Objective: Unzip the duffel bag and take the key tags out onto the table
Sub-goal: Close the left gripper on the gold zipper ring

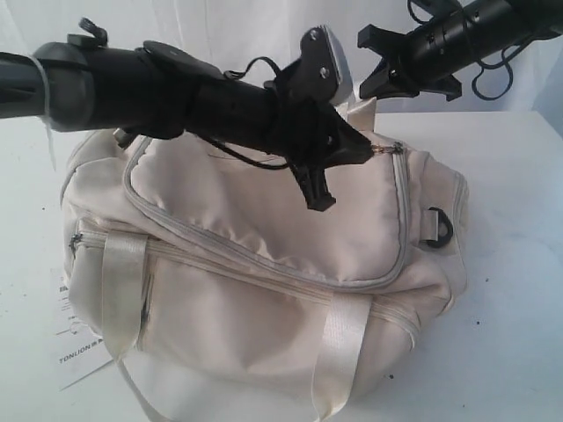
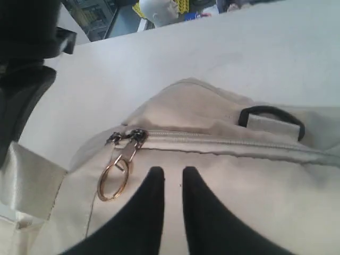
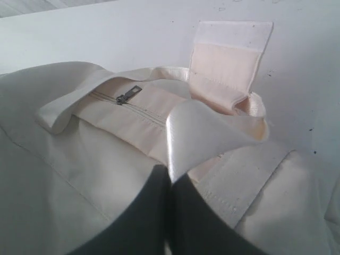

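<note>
The cream duffel bag [image 1: 264, 255] lies on the white table [image 1: 515, 176] with its grey zippers closed. My left gripper [image 2: 172, 174] hovers over the bag's top fabric, its jaws slightly apart and holding nothing. Just beside it lies a zipper pull with a gold ring [image 2: 113, 181]. My right gripper [image 3: 170, 178] is shut on the shiny webbing handle [image 3: 204, 133], holding it up above the bag. Another zipper pull [image 3: 129, 94] lies flat beyond it. The key tags are out of view.
A black strap ring [image 1: 437, 227] sticks out at the bag's right end. A white paper label [image 1: 77, 347] lies on the table by the bag's left front corner. The left arm [image 1: 167, 88] stretches across above the bag.
</note>
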Motion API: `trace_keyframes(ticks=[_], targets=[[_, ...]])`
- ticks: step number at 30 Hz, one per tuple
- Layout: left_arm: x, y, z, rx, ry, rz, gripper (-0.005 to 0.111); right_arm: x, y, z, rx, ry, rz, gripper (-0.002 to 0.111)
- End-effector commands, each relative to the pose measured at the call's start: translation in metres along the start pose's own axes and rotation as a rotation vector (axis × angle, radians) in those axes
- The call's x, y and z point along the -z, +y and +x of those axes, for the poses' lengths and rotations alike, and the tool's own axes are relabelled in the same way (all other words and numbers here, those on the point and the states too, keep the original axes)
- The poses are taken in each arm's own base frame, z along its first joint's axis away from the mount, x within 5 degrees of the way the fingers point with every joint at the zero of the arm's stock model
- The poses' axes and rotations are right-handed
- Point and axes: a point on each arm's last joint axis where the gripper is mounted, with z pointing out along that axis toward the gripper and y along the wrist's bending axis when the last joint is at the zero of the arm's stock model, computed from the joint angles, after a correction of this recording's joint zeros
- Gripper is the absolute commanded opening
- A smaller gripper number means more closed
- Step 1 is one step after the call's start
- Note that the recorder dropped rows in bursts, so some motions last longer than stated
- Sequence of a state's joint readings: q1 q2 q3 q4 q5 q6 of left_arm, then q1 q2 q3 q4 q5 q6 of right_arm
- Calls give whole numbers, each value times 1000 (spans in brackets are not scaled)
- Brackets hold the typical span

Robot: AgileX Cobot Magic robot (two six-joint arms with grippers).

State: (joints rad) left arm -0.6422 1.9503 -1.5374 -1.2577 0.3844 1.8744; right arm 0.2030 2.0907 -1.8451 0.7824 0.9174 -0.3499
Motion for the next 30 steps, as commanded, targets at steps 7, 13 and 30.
trace_keyframes(ticks=[7, 13, 30], targets=[[-31, -4, 19, -217, 135, -131, 54, 11, 5, -5, 17, -29, -11, 0], [-35, 2, 18, -224, 143, -163, 49, 11, 5, -5, 17, -25, -12, 0], [-52, 9, 18, -238, 125, -170, 47, 11, 6, -4, 17, -13, -17, 0]])
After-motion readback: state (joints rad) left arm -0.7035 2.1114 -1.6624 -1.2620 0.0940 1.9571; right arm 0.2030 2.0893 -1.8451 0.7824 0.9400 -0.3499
